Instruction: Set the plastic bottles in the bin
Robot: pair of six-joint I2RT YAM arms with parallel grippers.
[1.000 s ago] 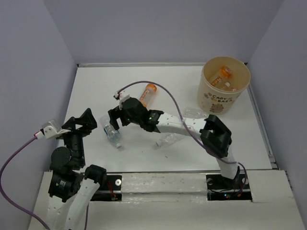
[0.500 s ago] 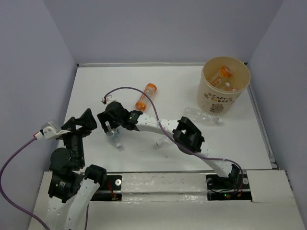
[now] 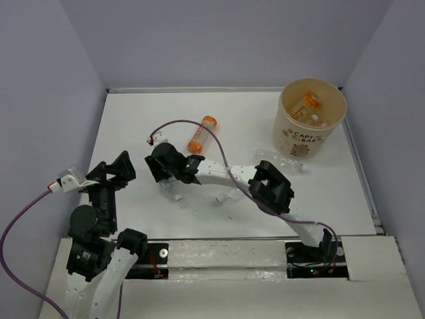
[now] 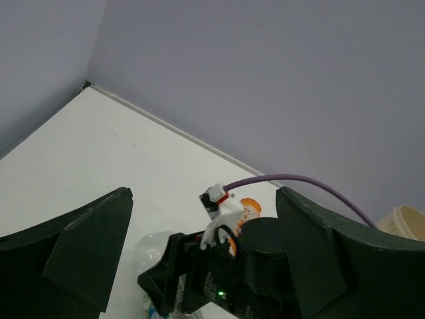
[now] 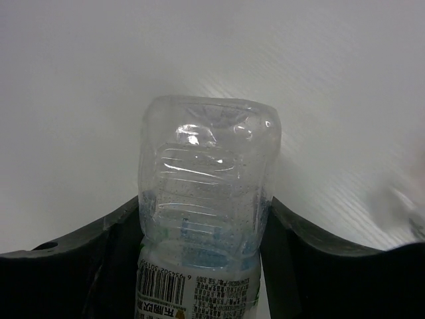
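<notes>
As I look from the arm bases outward, my left gripper (image 4: 204, 194) hangs near the 8 o'clock corner of the white table (image 3: 133, 119), its jaws wide apart with nothing between them. Just beyond it, at about 9 o'clock, comes the change. Half a second ago the right gripper (image 5: 202, 222) stood wide open over the small clear plastic bottle with a blue band and a barcode label (image 5: 207, 153). Now both fingers press on the sides of this bottle, so the gripper is clenched on it. The bottle seems low, close to the table, and I cannot tell if it is lifted yet. For the task this means, I judge, that the grasp is made and the carry comes next.

A second clear bottle (image 3: 229, 195) lies at 6 o'clock, partly under the right arm. A third clear bottle (image 3: 282, 159) lies at 3 o'clock, and an orange-labelled bottle (image 3: 201, 134) at 11 o'clock. Farthest, at 2 o'clock, stands the round cream paper bin with dark lettering (image 3: 300, 141), with some bottles inside. The way there goes across nearly the whole table, so the grip must hold.
</notes>
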